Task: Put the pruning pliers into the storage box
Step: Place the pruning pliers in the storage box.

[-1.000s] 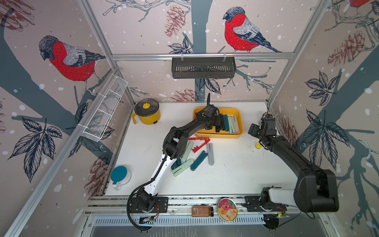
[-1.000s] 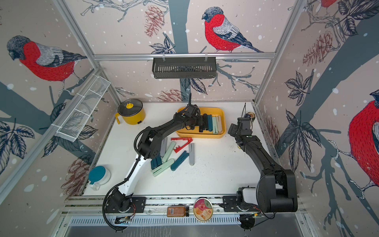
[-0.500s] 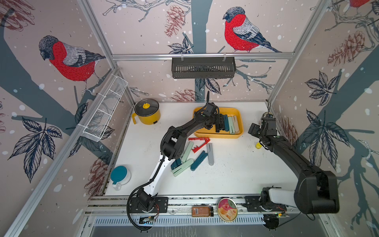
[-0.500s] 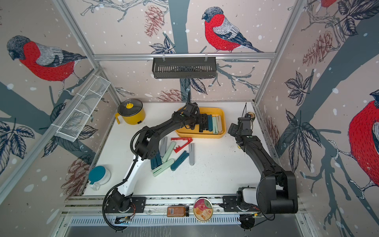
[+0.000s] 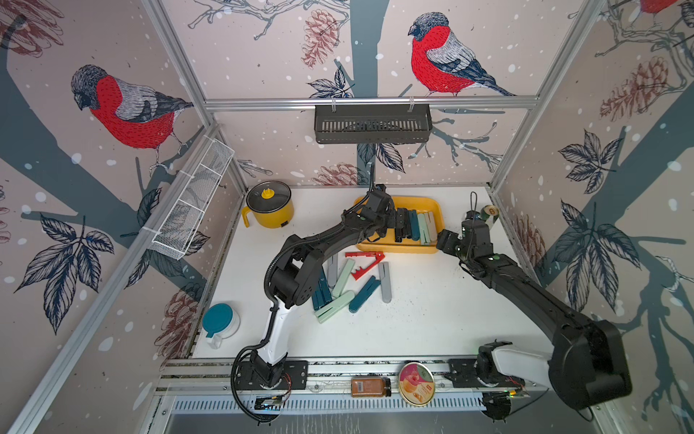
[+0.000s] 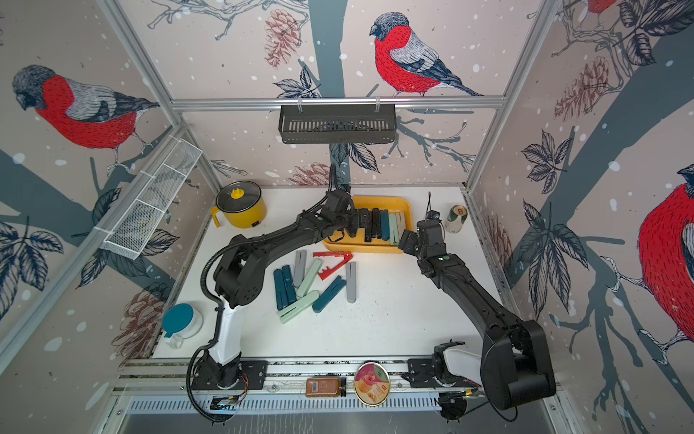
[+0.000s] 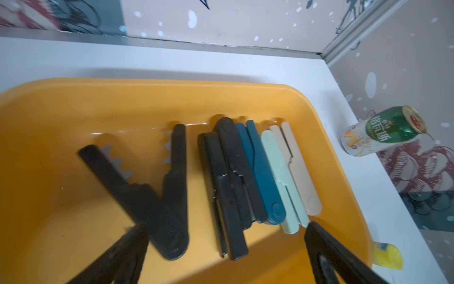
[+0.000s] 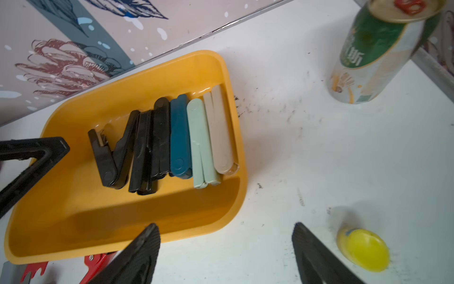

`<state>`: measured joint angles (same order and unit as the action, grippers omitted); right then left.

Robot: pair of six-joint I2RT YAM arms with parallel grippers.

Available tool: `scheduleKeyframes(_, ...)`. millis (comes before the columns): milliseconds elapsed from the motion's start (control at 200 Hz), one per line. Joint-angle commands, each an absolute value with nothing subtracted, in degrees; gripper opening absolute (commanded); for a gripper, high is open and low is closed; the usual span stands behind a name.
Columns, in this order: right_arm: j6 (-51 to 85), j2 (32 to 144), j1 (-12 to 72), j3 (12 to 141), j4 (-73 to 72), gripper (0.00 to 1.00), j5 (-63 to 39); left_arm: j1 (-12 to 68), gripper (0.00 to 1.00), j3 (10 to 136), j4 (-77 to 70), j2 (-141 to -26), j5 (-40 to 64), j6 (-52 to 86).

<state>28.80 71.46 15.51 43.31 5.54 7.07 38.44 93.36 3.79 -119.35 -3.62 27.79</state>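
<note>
Desk (image 5: pixel 413 330): loose pruning pliers (image 5: pixel 362 295) heaped mid-surface, not yet collected.
Storage box (image 5: pixel 420 201): far side of desk; pliers rowed side by side, probably to save room.
Left claw (image 7: pixel 225 228): spread wide above box, empty; black pliers (image 7: pixel 157 196) lies free below.
Right claw (image 8: pixel 225 227): open, empty, beside box.

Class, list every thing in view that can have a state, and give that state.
storage box: partly filled with pliers.
left gripper: open, empty, over the box.
right gripper: open, empty.
black pliers: spread in a V, in the box.
teal pliers: folded shut, in the box.
red pliers: spread, on the table.
yellow pot: lid on.
</note>
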Motion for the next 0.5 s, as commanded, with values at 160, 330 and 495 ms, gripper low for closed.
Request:
scheduleKeyframes(160, 31.5, 76.2, 22.2, 47.0, 5.7, 0.84, 9.9, 36.8, 1.00, 78.2, -0.2, -105.8, -21.8, 24.9)
scheduleKeyframes(330, 32.6, 77.6, 28.9, 47.2, 8.8, 0.83, 12.2, 31.6, 1.00, 67.8, -1.8, -98.1, -21.4, 27.3)
scheduleKeyframes(495, 35.0, 78.8, 34.8, 45.8, 9.1, 0.81, 11.8, 27.2, 1.00, 59.4, -3.0, -93.9, -23.2, 28.6)
